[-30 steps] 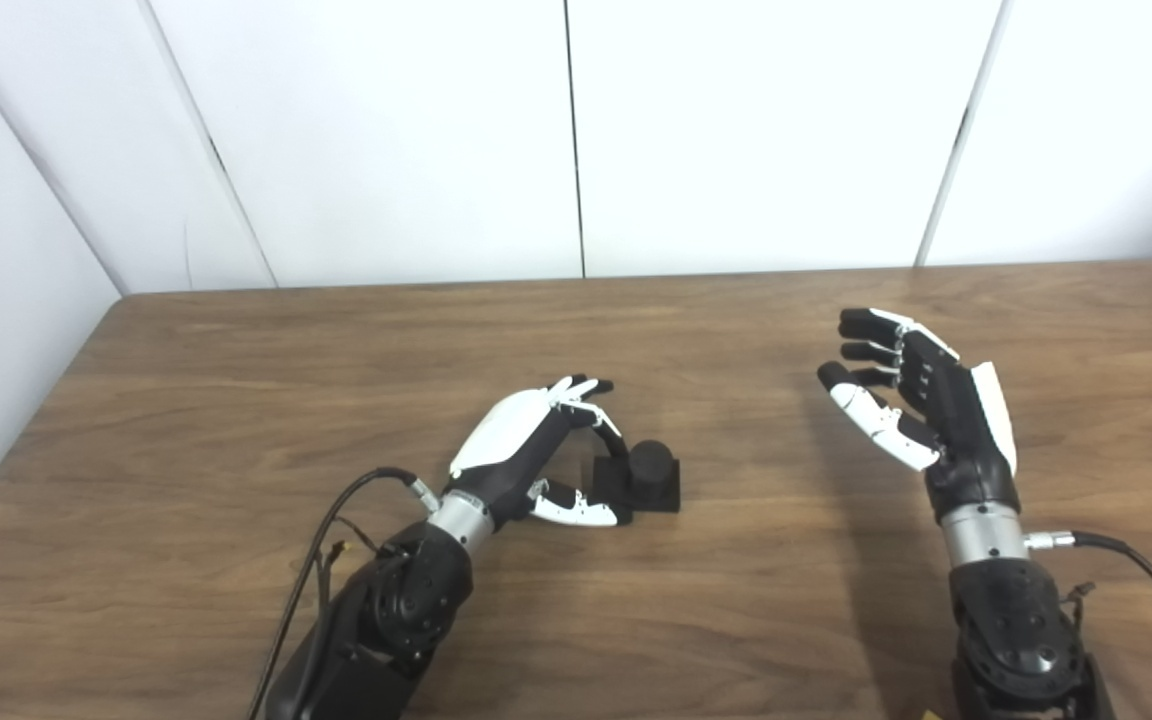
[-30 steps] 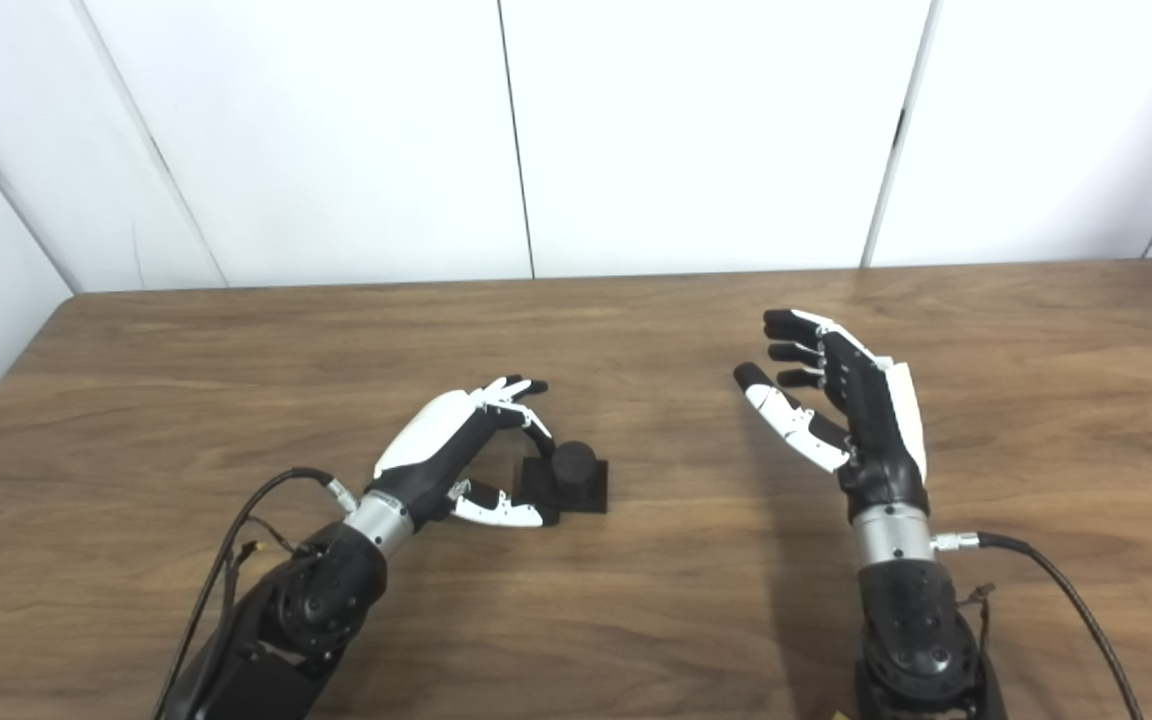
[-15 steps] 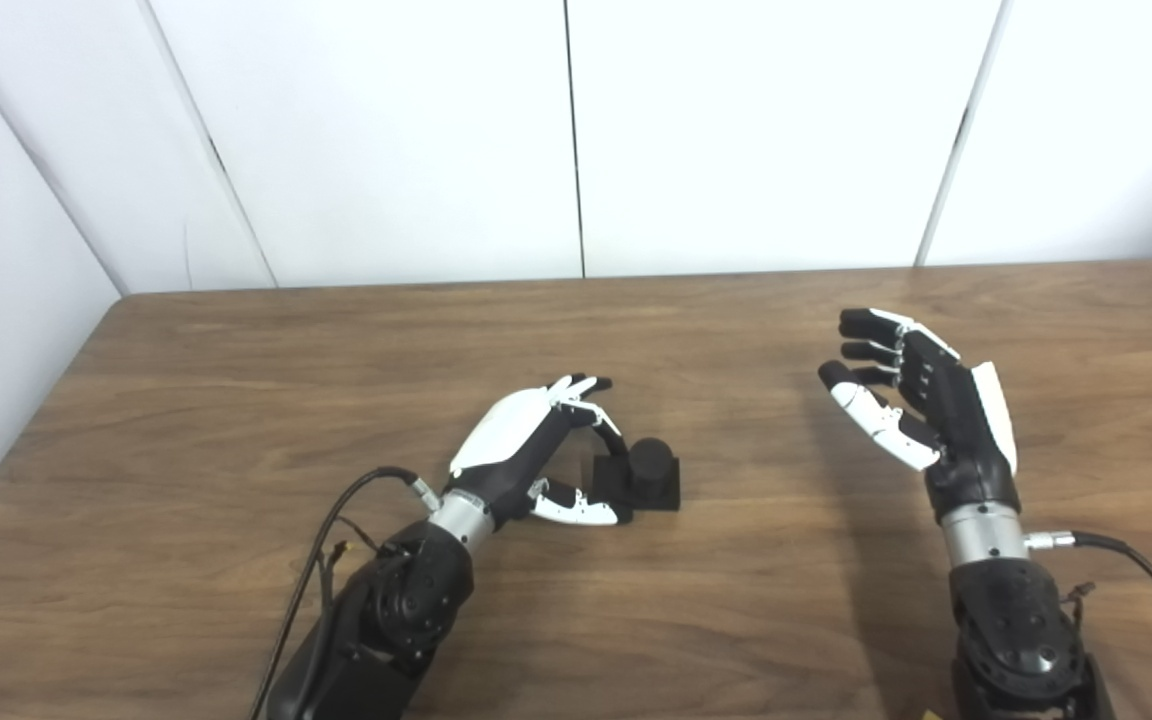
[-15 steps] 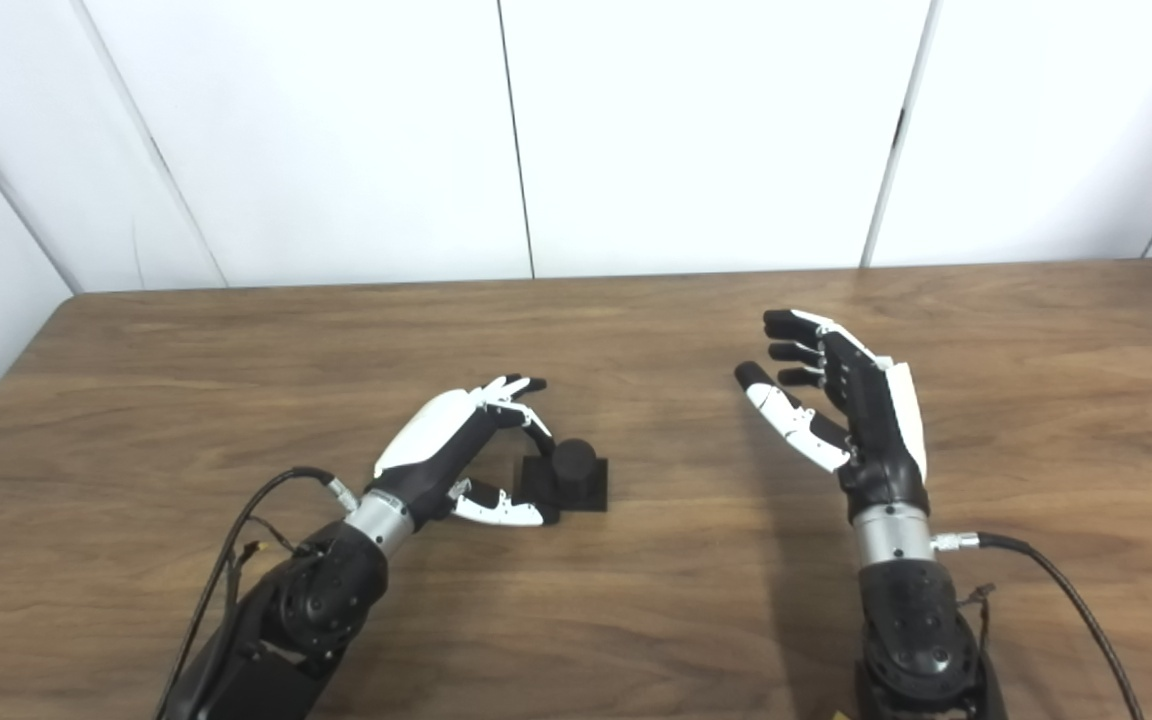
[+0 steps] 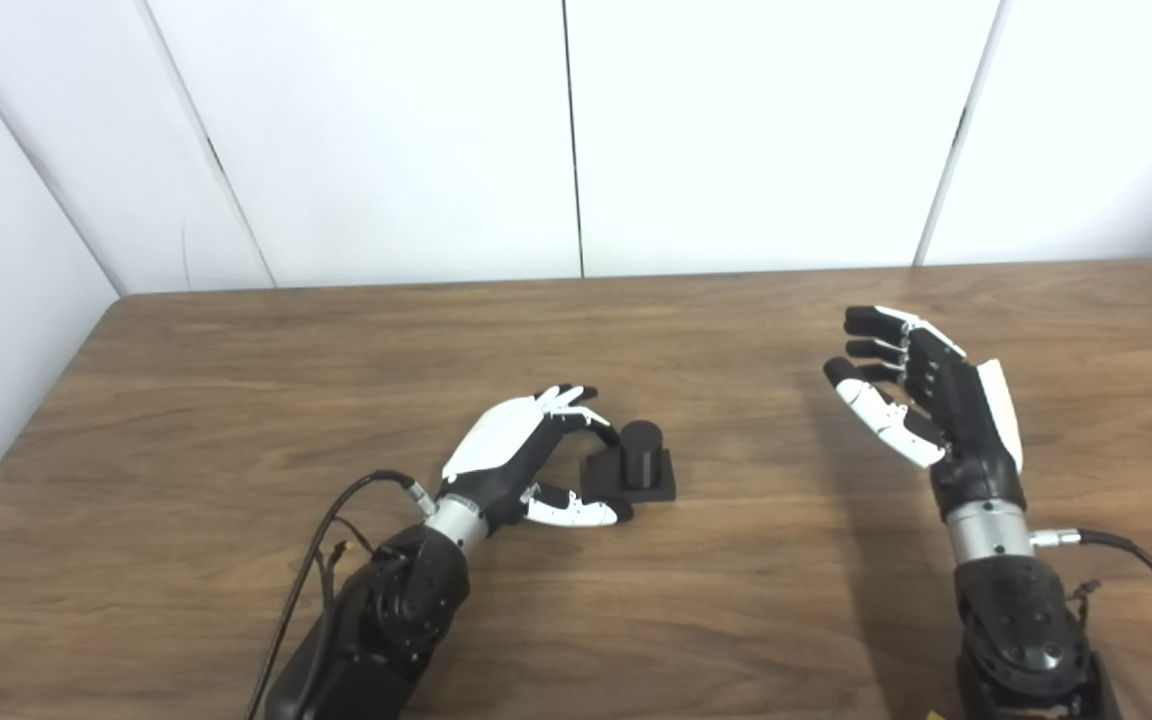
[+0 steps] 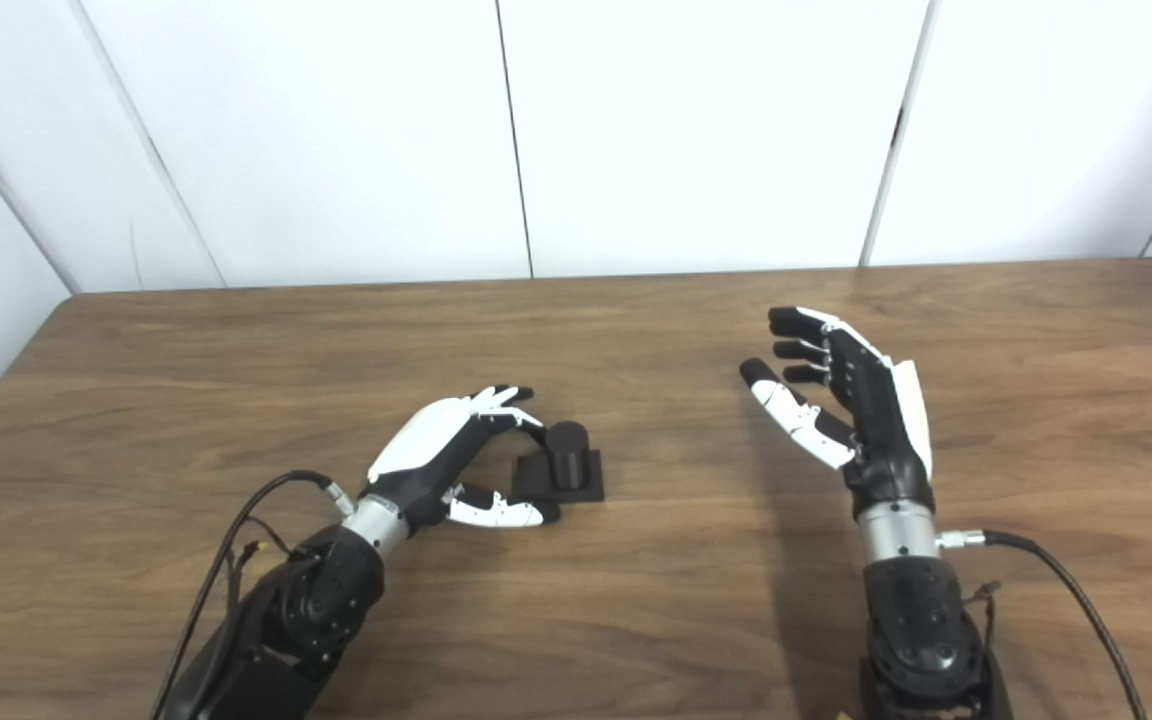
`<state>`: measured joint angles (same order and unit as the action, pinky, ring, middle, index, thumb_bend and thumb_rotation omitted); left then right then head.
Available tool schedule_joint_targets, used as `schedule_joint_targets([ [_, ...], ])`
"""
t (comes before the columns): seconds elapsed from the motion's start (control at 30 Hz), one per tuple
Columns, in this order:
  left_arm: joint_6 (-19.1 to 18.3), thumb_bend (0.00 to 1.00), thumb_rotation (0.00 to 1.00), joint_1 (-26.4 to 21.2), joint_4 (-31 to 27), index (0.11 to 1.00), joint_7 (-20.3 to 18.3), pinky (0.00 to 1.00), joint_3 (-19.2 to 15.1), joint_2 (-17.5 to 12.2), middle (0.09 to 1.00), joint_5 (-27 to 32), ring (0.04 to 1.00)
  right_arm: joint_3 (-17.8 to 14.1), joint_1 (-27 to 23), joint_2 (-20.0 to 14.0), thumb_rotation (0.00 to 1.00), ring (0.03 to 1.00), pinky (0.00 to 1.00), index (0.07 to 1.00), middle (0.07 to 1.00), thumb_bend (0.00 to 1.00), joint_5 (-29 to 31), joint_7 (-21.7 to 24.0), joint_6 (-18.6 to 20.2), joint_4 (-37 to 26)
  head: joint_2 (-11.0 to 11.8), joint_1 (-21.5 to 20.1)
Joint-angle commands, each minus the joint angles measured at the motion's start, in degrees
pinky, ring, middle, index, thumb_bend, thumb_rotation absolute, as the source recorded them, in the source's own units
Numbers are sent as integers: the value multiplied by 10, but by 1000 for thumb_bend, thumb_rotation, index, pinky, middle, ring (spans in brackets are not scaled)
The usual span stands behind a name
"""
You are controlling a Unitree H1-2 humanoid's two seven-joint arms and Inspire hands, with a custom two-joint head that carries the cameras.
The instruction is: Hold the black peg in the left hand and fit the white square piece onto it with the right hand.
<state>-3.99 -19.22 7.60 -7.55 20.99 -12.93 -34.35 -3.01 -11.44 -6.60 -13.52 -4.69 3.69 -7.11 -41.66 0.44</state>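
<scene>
The black peg [image 5: 641,452], a short cylinder on a square black base, stands upright and flat on the wooden table [image 5: 236,380], left of centre. My left hand [image 5: 521,455] lies at its left side. Its fingers curl over the base's back-left edge and its thumb lies by the front-left corner, with the base loose between them. My right hand [image 5: 921,400] hovers well to the right, open, palm facing left, with nothing in it. No white square piece shows in either view.
Bare wood lies between the peg and my right hand. White wall panels [image 5: 576,140] stand behind the table's far edge. The table's left edge [image 5: 46,400] runs diagonally at the left. Cables trail from both forearms.
The peg was tilted toward the camera and now sits flat and upright. My left hand has lowered slightly with it. My right hand has barely moved.
</scene>
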Motion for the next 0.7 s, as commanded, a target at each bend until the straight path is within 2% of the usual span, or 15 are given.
schedule_joint_targets([
  [0.0,0,816,280,-16,3,632,4,1000,-2,0,952,-8,1000,-14,-40,-19,429,697,637,737,753,539,4,0,-1,-31,-1,-2],
  [0.23,10,798,240,-14,16,568,14,1000,-8,5,930,-2,998,-42,-86,-69,439,711,609,746,765,544,21,11,16,-37,1,-10],
  [0.27,13,662,162,-14,18,531,15,1000,-9,6,931,-1,999,-45,-93,-77,438,706,609,745,764,541,23,13,19,-38,3,-13],
  [0.3,15,592,123,-14,21,512,16,1000,-10,6,930,1,1000,-48,-100,-84,436,702,609,744,763,537,26,15,21,-37,4,-17],
  [0.37,18,529,87,-14,25,494,19,1000,-11,7,929,1,1000,-51,-113,-100,431,697,611,741,759,526,20,17,25,-36,6,-22],
  [0.47,24,521,81,-13,29,492,23,1000,-14,7,928,2,1000,-41,-138,-143,395,710,598,738,758,506,-16,30,24,-23,6,-32],
  [0.67,27,519,83,-10,26,492,19,1000,-16,3,928,5,998,-18,-180,-229,310,690,566,713,754,555,-50,68,1,19,15,-64],
])
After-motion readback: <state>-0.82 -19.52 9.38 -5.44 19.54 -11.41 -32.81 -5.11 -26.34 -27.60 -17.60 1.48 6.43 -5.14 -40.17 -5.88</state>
